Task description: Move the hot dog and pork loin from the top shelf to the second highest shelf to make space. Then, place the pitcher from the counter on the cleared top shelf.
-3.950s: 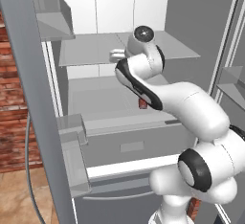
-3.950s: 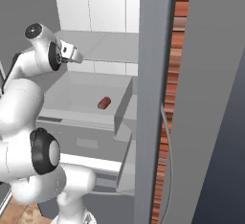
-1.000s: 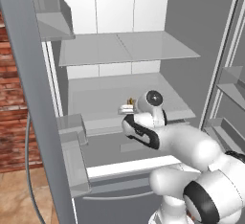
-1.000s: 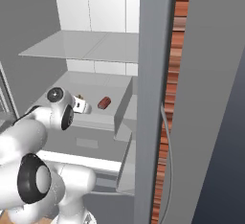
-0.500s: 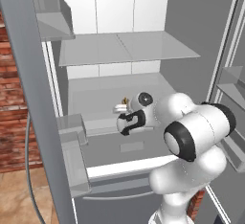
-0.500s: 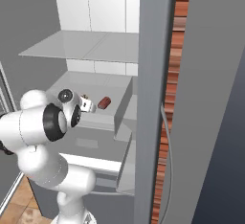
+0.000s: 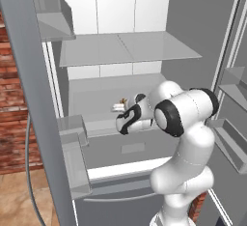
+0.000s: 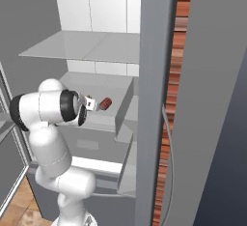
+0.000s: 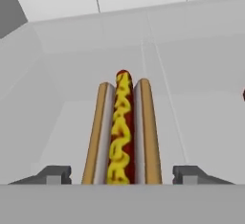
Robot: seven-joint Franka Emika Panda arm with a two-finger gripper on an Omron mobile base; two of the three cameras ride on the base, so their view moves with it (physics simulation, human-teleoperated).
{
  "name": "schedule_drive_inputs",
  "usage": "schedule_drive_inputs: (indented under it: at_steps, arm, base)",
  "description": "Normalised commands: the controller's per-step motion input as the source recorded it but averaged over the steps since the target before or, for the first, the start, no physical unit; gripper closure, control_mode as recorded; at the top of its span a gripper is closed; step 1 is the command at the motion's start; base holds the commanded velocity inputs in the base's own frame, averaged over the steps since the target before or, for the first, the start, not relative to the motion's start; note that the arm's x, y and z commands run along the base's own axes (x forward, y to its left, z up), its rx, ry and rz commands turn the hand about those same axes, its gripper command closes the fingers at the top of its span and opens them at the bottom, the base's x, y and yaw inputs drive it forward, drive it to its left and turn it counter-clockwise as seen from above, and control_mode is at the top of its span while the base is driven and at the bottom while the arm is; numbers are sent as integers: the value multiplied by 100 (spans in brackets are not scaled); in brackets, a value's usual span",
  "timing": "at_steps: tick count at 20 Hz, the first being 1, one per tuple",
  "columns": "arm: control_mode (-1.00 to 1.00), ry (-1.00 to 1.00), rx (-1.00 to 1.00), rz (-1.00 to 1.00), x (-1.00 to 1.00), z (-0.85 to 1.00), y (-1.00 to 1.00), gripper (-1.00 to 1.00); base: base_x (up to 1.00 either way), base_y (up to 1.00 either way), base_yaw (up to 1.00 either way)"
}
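Inside the open fridge, your top shelf is bare. Below it, on the second shelf, the pork loin lies beside the hot dog, which sits between your spread gripper fingers. The pitcher remains.

The hot dog ran off behind the grey band, its near end cut off. In the left base view the arm hid most of it, leaving a small brown-and-yellow bit. The pincer showed just two fingertips, spread wide on either side of the bun.
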Motion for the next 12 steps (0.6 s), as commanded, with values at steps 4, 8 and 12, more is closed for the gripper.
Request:
schedule_drive_inputs:
  at_steps: [4, 8, 12]
  arm:
    - [-100, -10, 0, 0, 2, 9, 31, -100]
    - [-100, -15, -3, 0, -5, 39, 43, -100]
    - [-100, -4, -5, 0, -16, 71, 20, -100]
  base:
    - [0, 0, 0]
    - [0, 0, 0]
    - [0, 0, 0]
